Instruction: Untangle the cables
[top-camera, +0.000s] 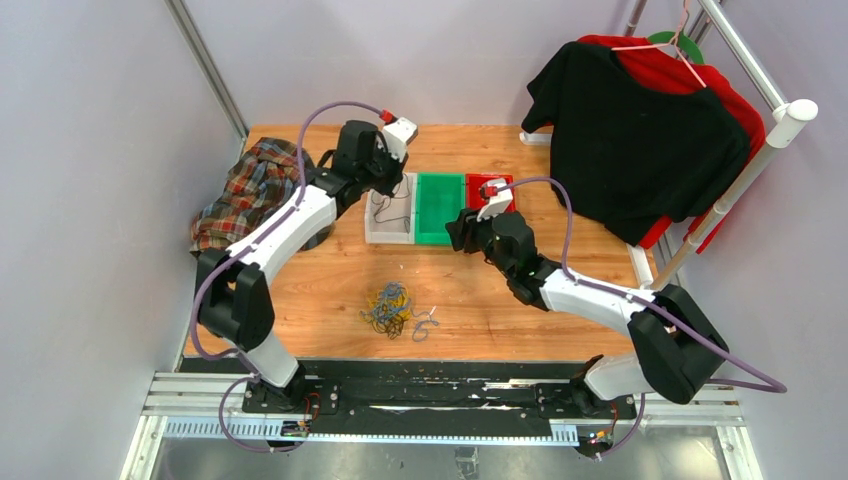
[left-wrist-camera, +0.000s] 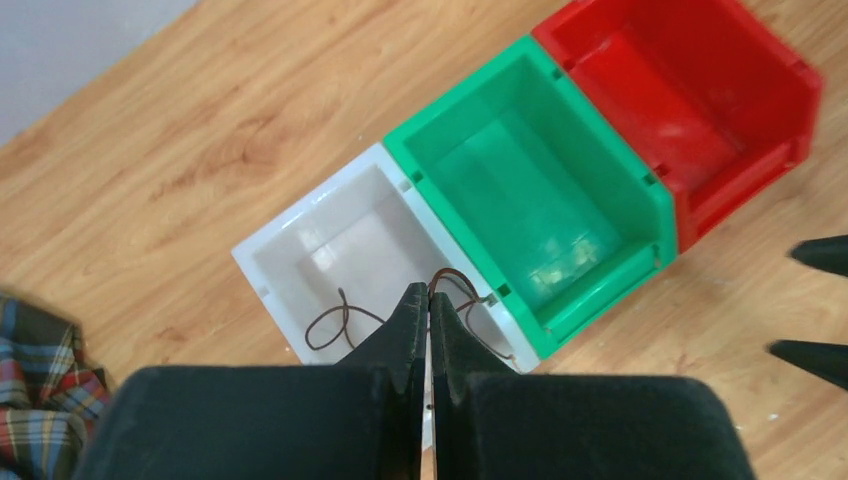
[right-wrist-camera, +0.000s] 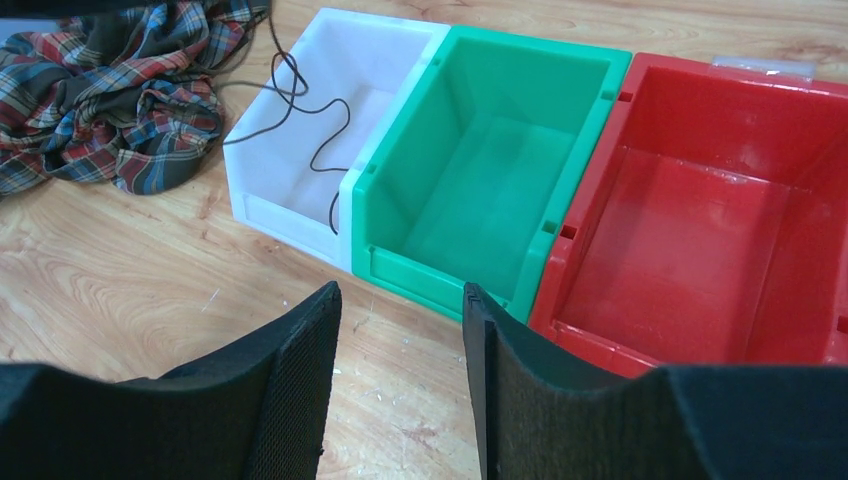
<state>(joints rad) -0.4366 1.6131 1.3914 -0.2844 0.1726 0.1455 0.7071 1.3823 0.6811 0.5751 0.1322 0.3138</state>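
Mid-frame, left gripper's jaws clamped a dark cable that could snag the white bin's rim; right gripper's jaws stood apart.

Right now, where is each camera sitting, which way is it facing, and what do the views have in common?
Top external: above and behind the arm bases, looking down on the table; both arms show whole, plus the tangled cables.
Left wrist: looks nearly straight down into the white bin; the left gripper shows, shut on a dark cable.
Right wrist: low, facing the green bin and red bin; the open right gripper shows.
Shared: both wrist views show all three bins and that cable.
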